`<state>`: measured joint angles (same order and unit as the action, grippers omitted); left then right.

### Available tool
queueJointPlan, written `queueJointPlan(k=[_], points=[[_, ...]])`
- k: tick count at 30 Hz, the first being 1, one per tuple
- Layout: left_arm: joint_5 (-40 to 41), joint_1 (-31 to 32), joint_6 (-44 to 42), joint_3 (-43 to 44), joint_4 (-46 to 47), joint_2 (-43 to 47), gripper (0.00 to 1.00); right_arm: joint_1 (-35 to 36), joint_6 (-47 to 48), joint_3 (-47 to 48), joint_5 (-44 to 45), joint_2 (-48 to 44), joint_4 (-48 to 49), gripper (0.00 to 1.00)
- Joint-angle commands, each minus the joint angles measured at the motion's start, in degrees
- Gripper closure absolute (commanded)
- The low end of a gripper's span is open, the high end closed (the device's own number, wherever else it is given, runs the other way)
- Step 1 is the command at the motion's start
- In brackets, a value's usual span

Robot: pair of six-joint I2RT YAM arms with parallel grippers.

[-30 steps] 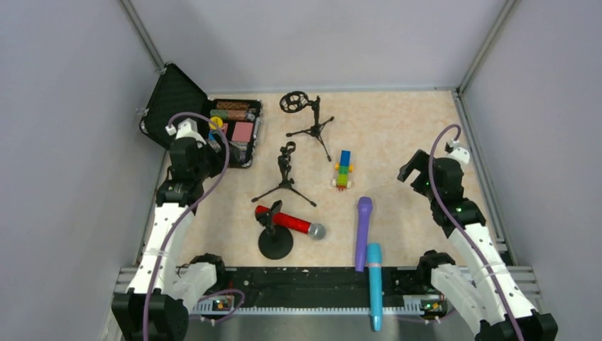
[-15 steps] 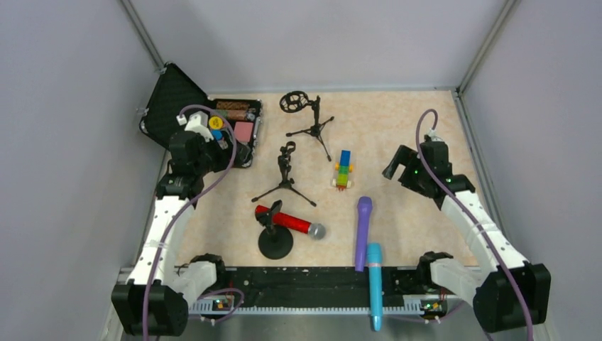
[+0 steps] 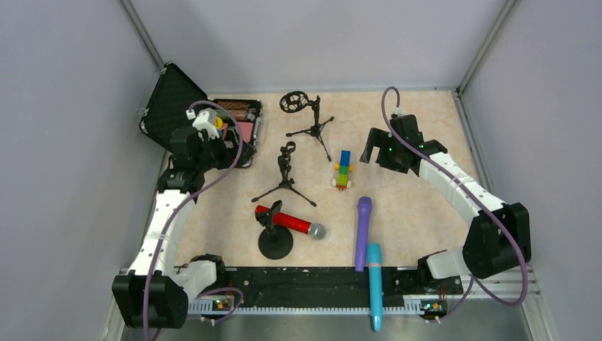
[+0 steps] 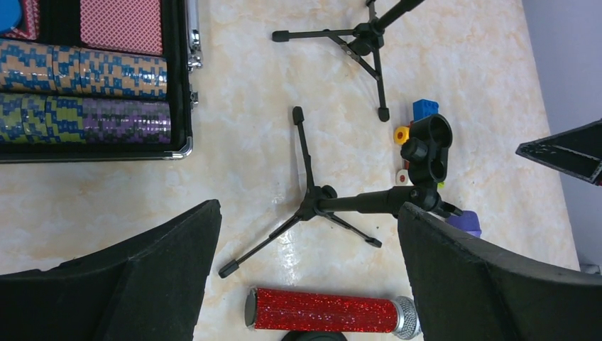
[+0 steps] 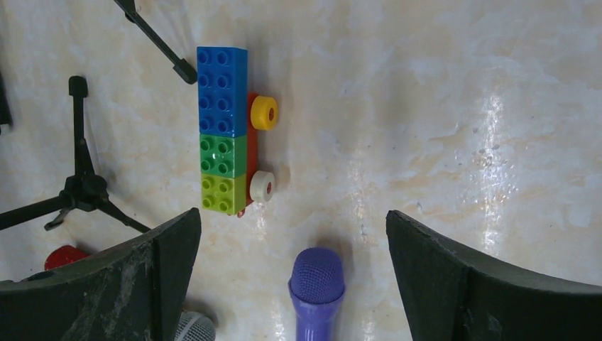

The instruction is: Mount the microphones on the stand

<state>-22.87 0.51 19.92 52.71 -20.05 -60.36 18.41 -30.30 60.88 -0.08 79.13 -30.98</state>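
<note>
**Right arm swung in over the purple microphone; nothing lifted yet**

The right pincer [image 3: 375,148] is seen carried in from the right edge of the bench [image 3: 426,213] toward its middle, a clear shift from its place beside that edge a second ago. In the right wrist view its fingers are spread wide and nothing is held between them. The head of the purple microphone [image 5: 316,278] is framed just below, with the block toy [image 5: 223,128] beyond it. An approach to that microphone is suggested, though no grasp has been made.

The left pincer [image 3: 221,148] has been moved only slightly, toward the middle of the bench. It too is held wide and empty to the left of the nearer tripod stand [image 4: 319,206].

The three microphones are found unmoved. The purple one lies right of centre toward the near edge. The cyan-blue microphone [image 3: 374,284] lies just beside it, overhanging that edge. The red microphone [image 3: 287,222] rests across the round-based stand [image 3: 275,243]; whether it is clipped in cannot be told. The second tripod stand [image 3: 310,122], toward the far edge, is left bare.
</note>
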Motion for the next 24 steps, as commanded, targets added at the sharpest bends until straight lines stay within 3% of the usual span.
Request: queueJointPlan(k=[1, 6, 18, 24], points=[[-4.35, -1.60, -0.02, -0.83, 4.50, 2.60, 0.01, 0.82, 0.96, 0.29, -2.17, -1.90, 1.92, 0.01], [-6.32, -1.66, 1.39, -0.10, 9.36, 2.57, 0.01, 0.83, 1.96, -3.71, -4.10, -6.28, 4.74, 0.01], [-3.30, -1.63, 5.46, 18.83, 13.55, -8.40, 0.01, 0.83, 4.62, -9.21, -3.62, -8.63, 2.18, 0.01], [-5.87, -1.66, 6.70, 21.11, 18.25, -12.84, 0.01, 0.78, 4.36, -12.91, -5.73, -7.99, 3.76, 0.01]])
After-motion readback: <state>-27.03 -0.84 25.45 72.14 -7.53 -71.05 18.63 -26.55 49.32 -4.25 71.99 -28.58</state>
